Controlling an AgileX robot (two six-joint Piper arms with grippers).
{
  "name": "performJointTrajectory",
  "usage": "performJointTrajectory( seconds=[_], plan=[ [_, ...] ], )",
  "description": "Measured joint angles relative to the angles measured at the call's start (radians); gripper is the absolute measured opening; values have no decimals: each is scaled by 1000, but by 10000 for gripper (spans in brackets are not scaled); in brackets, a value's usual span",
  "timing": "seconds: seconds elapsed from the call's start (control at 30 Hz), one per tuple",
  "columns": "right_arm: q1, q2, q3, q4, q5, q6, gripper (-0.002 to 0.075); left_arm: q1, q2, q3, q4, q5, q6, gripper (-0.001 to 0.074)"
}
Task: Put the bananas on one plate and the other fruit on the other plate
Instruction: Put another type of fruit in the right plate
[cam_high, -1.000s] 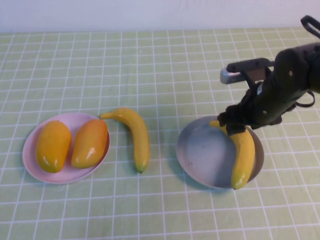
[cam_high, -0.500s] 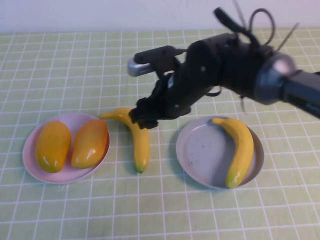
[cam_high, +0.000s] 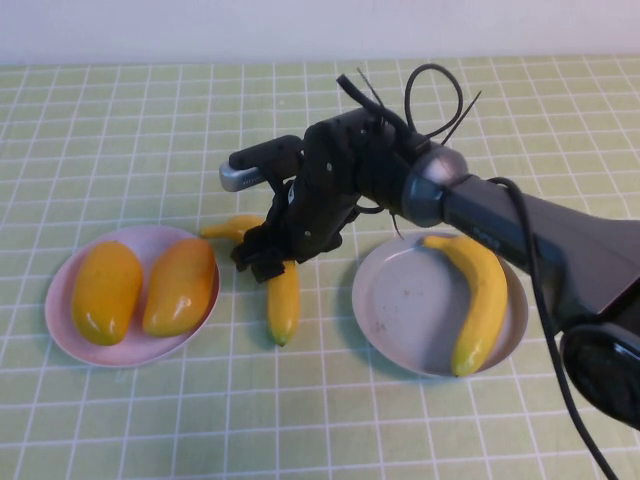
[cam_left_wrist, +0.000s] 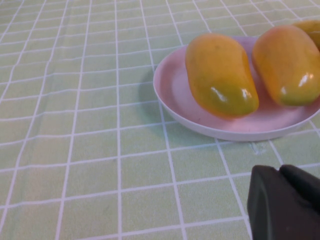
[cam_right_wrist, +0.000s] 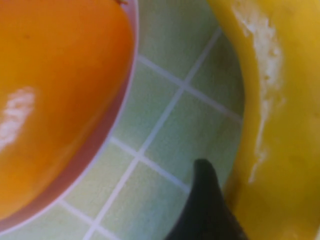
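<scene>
One banana (cam_high: 482, 290) lies on the grey-blue plate (cam_high: 395, 300). The second banana (cam_high: 283, 300) lies on the cloth between the plates. My right gripper (cam_high: 262, 258) is down over this banana's upper half, open. In the right wrist view one dark fingertip (cam_right_wrist: 207, 205) is right against the banana (cam_right_wrist: 285, 125); the other finger is hidden. Two mango-like fruits (cam_high: 105, 290) (cam_high: 180, 285) lie on the pink plate (cam_high: 60, 320). My left gripper (cam_left_wrist: 280, 200) is shut and empty, low over the cloth near the pink plate (cam_left_wrist: 175, 100) with its fruits (cam_left_wrist: 220, 75) (cam_left_wrist: 287, 65).
The table has a green checked cloth (cam_high: 150, 130). The redder mango (cam_right_wrist: 55, 90) and the pink plate's rim (cam_right_wrist: 100, 150) lie close beside the right gripper. My right arm (cam_high: 520, 225) stretches across above the grey-blue plate's far edge.
The right gripper left the banana on the grey-blue plate, swung left across the table, and has come down over the banana on the cloth.
</scene>
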Motion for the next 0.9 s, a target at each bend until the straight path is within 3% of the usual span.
performJointTrajectory(
  seconds=[0.2, 0.33, 0.63, 0.8, 0.9],
  plan=[
    [0, 29, -18, -9, 10, -1, 416, 0, 0, 0, 0, 0, 0, -4],
    [0, 29, -18, -9, 8, -1, 309, 0, 0, 0, 0, 0, 0, -4],
    [-3, -118, -11, -48, 123, 42, 309, 0, 0, 0, 0, 0, 0, -4],
    [-44, -289, 116, -112, 159, 137, 309, 0, 0, 0, 0, 0, 0, -4],
    [-84, -405, 294, -129, 104, 202, 309, 0, 0, 0, 0, 0, 0, -4]
  ],
)
